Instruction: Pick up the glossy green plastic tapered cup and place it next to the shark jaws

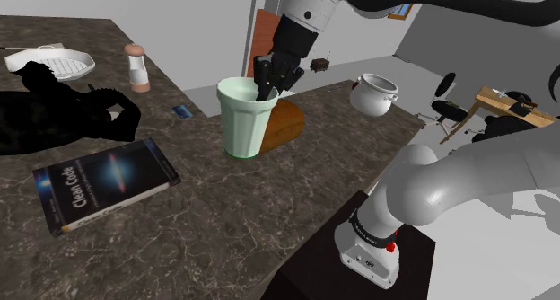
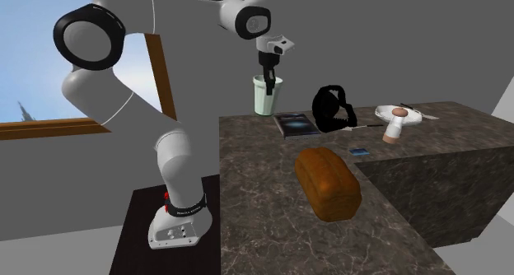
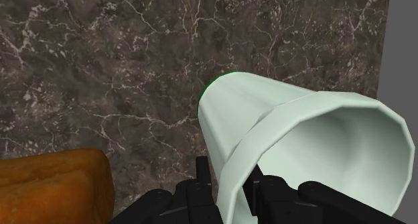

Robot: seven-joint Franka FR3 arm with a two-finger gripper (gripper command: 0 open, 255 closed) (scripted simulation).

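A pale green tapered cup hangs upright with my gripper shut on its rim, one finger inside and one outside the wall. Its base is well above the dark marble counter, away from the brown bread loaf. The shark jaws are drawn as an all-black shape and lie on the counter at the shoulder view's left, well away from the cup.
A book lies between the cup and the jaws. Behind them stand a small white shaker, a white dish and a small blue card. The counter edge runs close to the cup.
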